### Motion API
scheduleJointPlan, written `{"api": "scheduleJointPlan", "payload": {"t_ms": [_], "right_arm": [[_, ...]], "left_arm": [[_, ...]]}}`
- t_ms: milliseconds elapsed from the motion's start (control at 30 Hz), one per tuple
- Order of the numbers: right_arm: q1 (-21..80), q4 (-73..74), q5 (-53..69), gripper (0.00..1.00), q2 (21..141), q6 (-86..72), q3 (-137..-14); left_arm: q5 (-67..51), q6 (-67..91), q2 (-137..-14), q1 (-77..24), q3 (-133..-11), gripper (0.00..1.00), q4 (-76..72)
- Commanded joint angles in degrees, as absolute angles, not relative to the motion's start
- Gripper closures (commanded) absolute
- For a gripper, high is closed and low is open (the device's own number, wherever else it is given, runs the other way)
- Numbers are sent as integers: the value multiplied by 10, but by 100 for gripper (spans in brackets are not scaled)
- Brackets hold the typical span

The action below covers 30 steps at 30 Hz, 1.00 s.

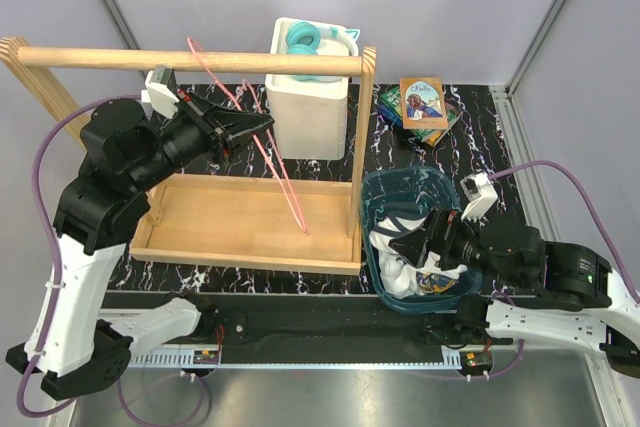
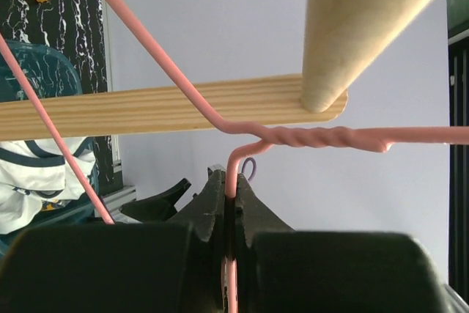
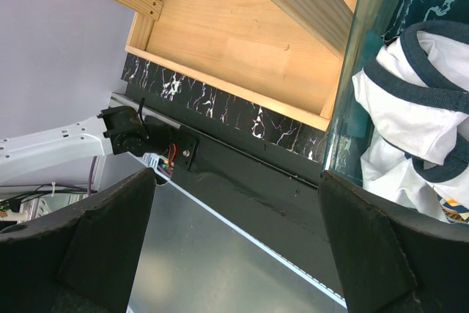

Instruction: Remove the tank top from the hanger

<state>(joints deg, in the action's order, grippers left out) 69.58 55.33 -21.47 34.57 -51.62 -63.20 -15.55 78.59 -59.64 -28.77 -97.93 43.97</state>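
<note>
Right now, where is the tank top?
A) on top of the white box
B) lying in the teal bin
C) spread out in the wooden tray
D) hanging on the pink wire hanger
B: the tank top lies crumpled inside the teal bin, while the hanger, pinched in the left tool, carries no cloth.

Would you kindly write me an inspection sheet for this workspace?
Surface: black marbled tabletop, wooden rail-and-tray rack standing on it.
Job's things: white navy-trimmed tank top crumpled in teal translucent bin; thin pink wire hanger bare.
Clutter: white box topped with teal object; illustrated booklets.
Grippers: left gripper shut on hanger; right gripper open, empty, over bin.
Cables: purple cables looping from both arms.
Surroundings: grey walls.
</note>
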Motion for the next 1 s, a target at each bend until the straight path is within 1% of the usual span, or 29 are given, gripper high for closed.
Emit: {"api": "scheduleJointPlan", "payload": {"t_ms": [0,167,200,267,300,367,400,467,500,567,700,733,767,967], "right_arm": [[693,542,-220,0,353,-519,-635],[693,537,-212,0,360,-526,-629],[693,534,-210,0,359,-530,-628],[693,529,-206,0,357,-533,-621],[693,528,-205,0,356,-535,-619],[693,525,-202,0,355,-545,-608],[693,524,-201,0,353,-549,-605],[693,513,-198,0,349,-563,-590],[693,508,-196,0,347,-568,-582],[693,487,-192,0,340,-578,-563],[693,458,-194,0,342,-605,-534],[693,450,-196,0,346,-613,-524],[693,445,-199,0,349,-626,-519],[693,384,-181,0,350,-650,-462]], "left_arm": [[-128,813,-577,-286,-955,100,420],[-106,812,-559,-285,-919,100,437],[-107,811,-558,-285,-915,98,437],[-110,800,-552,-285,-906,90,438],[-111,792,-549,-285,-904,79,439],[-107,762,-534,-285,-901,70,449],[-105,752,-528,-285,-898,58,454],[-98,719,-498,-285,-885,47,461],[-97,708,-486,-285,-873,40,464],[-89,678,-447,-285,-860,35,476],[-94,647,-379,-285,-809,30,490],[-99,643,-350,-285,-799,19,496],[-103,632,-336,-284,-788,14,498],[-98,636,-204,-284,-689,7,517]]}}
